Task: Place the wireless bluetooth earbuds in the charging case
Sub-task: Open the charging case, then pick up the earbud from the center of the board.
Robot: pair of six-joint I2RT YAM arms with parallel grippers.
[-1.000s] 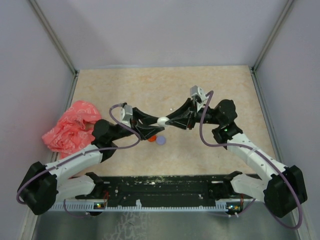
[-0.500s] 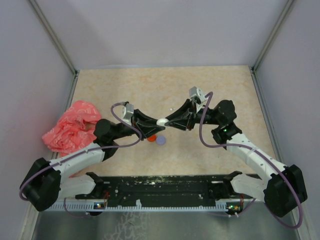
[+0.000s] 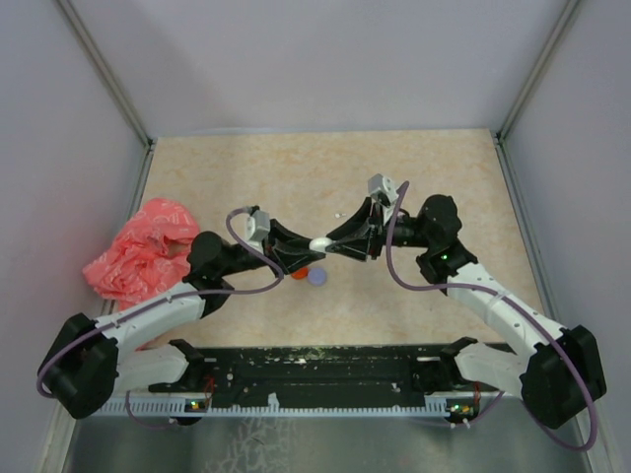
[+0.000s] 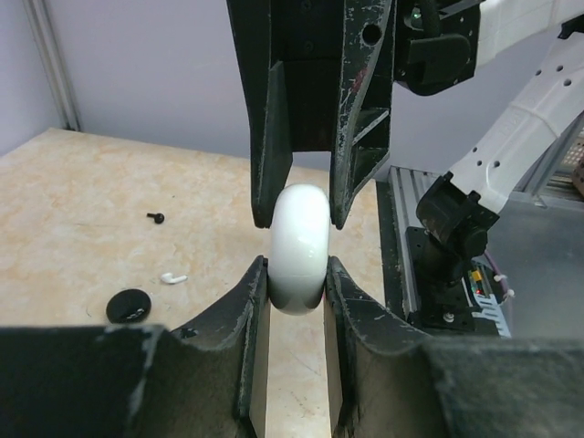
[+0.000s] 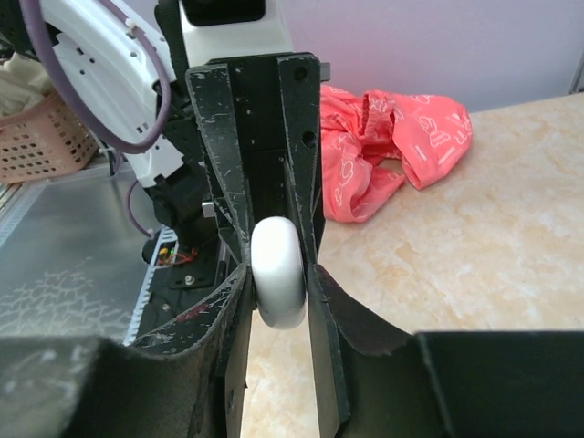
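Observation:
A white, rounded charging case (image 3: pixel 320 242) hangs above the middle of the table, pinched from both sides. My left gripper (image 3: pixel 312 247) is shut on its near end (image 4: pixel 299 274), fingers tight on both flanks. My right gripper (image 3: pixel 329 239) closes on it from the other side, its fingertips (image 5: pixel 239 274) flanking the case (image 5: pixel 277 260) closely. In the left wrist view the right gripper's fingers (image 4: pixel 272 182) reach down from above onto the same case. One white earbud (image 4: pixel 173 276) lies on the table, and a tiny black bit (image 4: pixel 157 217) lies beyond it.
A crumpled pink plastic bag (image 3: pixel 138 251) lies at the table's left edge. Below the case sit a lilac round disc (image 3: pixel 316 278) and a red piece (image 3: pixel 299 274). A black disc (image 4: pixel 128 306) rests near the white earbud. A small white bit (image 3: pixel 338 215) lies behind the grippers.
My left gripper's jaws have closed onto the case. Both grippers and the case have moved slightly down.

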